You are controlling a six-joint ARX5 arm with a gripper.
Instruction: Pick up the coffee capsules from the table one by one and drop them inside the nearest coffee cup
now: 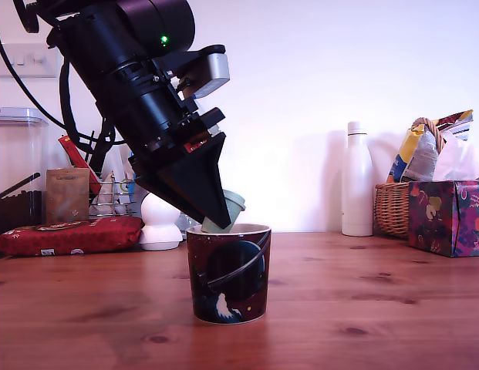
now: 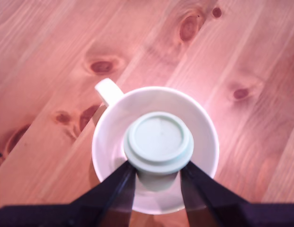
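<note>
We hold one coffee capsule [image 1: 230, 208] in the gripper [image 1: 216, 220], jaws closed on its tapered body just under the flat rim. In the exterior view this assembly sits at centre frame, the arm slanting down from the upper left, with the fingertips at the rim of the coffee cup [image 1: 228, 274]. The wrist view shows the capsule [image 2: 158, 140] centred over the cup's cream interior [image 2: 113, 123], the dark fingers [image 2: 119, 187] pinching it from either side. We judge this centring deliberate: a release here should let the capsule fall inside rather than strike the rim. The capsule is tilted with the arm, so it may land on its side. The cup stands upright on the table [image 1: 378, 308], lower centre of frame. A handle-like tab [image 2: 108, 91] projects from the cup in the wrist view.
</note>
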